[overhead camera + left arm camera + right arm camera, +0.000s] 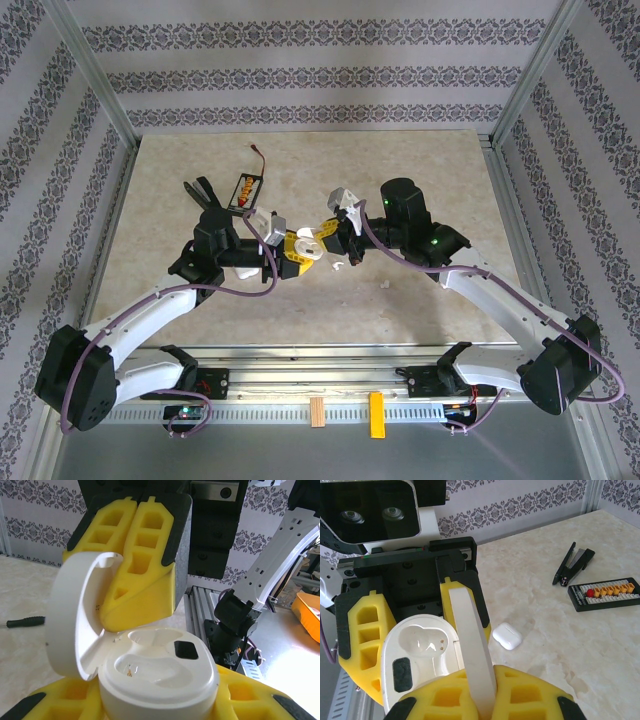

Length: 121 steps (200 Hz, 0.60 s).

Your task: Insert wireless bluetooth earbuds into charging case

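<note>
Three damask-striped walls; marbled tabletop bearing a closed white case

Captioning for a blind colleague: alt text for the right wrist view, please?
An open, empty white case is held between two yellow-padded grippers: the right gripper pinches its lid, the left gripper grips its base. A closed case lies on the table behind.

No readable text, labels, brands, numbers or signs on anything.
</note>
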Each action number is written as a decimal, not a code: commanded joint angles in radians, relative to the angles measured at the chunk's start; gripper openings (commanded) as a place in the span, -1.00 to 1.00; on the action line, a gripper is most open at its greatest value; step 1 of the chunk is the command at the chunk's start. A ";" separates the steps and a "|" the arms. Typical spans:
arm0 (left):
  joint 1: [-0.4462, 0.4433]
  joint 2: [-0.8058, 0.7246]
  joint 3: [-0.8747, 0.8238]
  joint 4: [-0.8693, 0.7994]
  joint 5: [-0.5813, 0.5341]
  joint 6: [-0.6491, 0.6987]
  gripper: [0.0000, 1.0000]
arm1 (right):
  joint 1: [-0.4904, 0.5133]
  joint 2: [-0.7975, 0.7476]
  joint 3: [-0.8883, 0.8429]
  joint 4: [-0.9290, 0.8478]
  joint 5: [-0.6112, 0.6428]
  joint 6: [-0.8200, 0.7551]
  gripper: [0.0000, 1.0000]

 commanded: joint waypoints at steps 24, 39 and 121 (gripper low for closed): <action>-0.013 0.004 -0.005 0.052 0.004 0.021 -0.47 | 0.004 -0.034 0.003 0.013 -0.015 -0.001 -0.52; -0.012 0.007 -0.013 0.068 0.003 0.016 -0.47 | 0.003 -0.040 0.001 0.014 -0.017 0.001 -0.28; -0.011 0.018 -0.048 0.153 -0.071 0.030 -0.47 | -0.029 -0.179 -0.057 0.042 -0.029 0.035 0.44</action>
